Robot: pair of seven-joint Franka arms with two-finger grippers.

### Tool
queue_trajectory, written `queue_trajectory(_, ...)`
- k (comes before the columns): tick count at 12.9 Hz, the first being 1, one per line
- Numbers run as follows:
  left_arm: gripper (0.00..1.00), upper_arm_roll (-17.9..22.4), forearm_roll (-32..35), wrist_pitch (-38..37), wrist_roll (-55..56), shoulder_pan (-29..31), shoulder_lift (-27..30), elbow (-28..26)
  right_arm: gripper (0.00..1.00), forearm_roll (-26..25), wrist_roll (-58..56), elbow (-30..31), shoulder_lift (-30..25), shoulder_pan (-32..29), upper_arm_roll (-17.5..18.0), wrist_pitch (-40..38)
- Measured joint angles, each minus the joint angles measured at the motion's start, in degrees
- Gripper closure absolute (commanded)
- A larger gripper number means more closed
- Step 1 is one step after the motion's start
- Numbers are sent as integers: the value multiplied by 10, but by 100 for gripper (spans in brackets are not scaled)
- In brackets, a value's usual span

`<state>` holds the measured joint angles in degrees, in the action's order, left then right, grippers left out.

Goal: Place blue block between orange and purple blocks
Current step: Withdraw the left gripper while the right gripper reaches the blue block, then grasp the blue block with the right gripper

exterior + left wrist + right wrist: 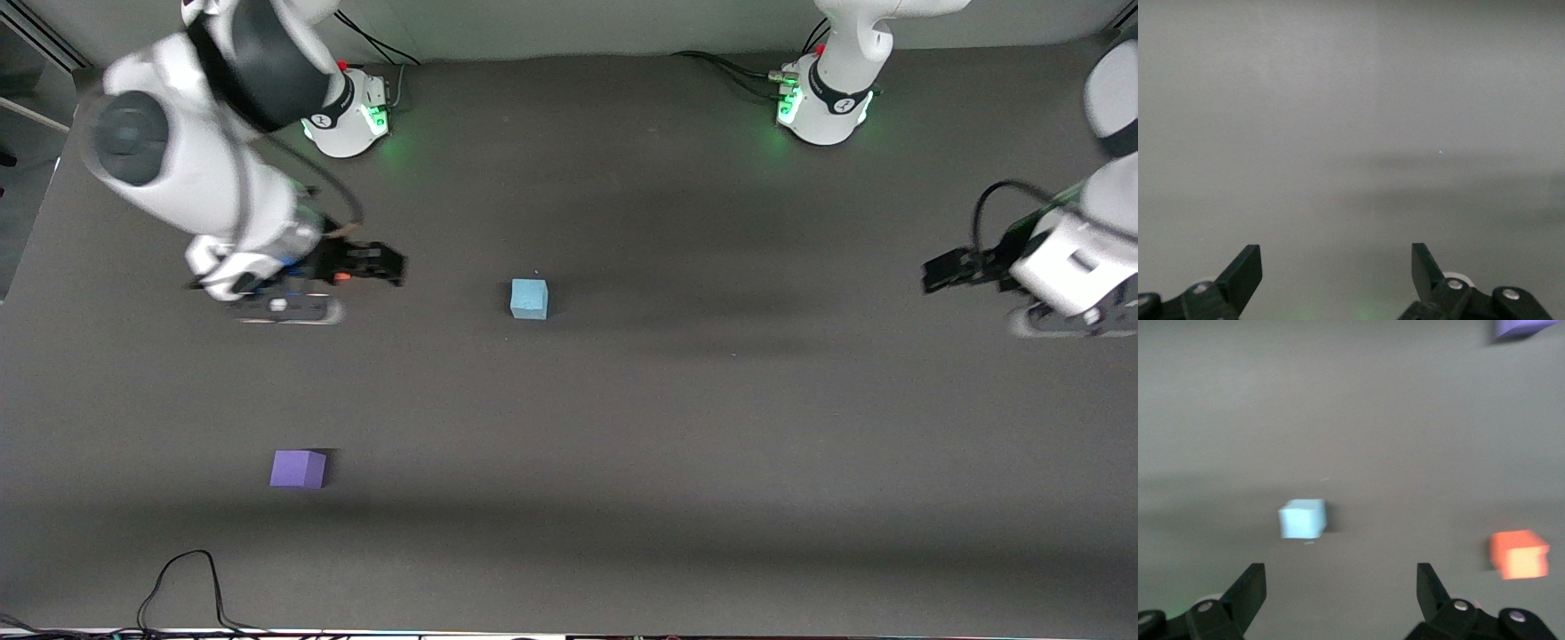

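The light blue block (529, 299) (1303, 518) sits alone near the middle of the dark table. The purple block (298, 468) (1518, 327) lies nearer the front camera, toward the right arm's end. The orange block (1519, 553) shows in the front view only as a small orange patch (341, 277) under the right hand. My right gripper (394, 267) (1341, 583) hovers open and empty over the table between the orange and blue blocks. My left gripper (932, 272) (1337, 263) waits open and empty over bare table at the left arm's end.
The two arm bases (348, 111) (822, 105) stand along the table's edge farthest from the front camera. A black cable (187, 578) loops on the table edge nearest that camera, below the purple block.
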<state>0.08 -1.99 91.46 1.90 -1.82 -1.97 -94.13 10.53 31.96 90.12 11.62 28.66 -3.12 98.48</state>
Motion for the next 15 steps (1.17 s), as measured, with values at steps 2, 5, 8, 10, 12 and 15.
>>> queue_trajectory(2,0,0,2,-15,-14,8,26,-1,0,13,74,-46,41,43,1,2)
queue_trajectory(5,0,-2,6,-18,-17,8,38,0,0,14,158,-95,100,95,0,4)
queue_trajectory(8,0,-4,6,-18,-18,8,38,4,0,14,178,-90,127,112,0,36)
queue_trajectory(10,0,0,6,-18,-18,4,39,6,0,14,178,-36,133,123,0,111)
queue_trajectory(12,0,30,6,-18,-18,-25,39,7,0,14,172,41,138,137,0,198)
queue_trajectory(15,0,48,7,-18,-18,-42,33,19,0,8,145,149,143,154,-1,305)
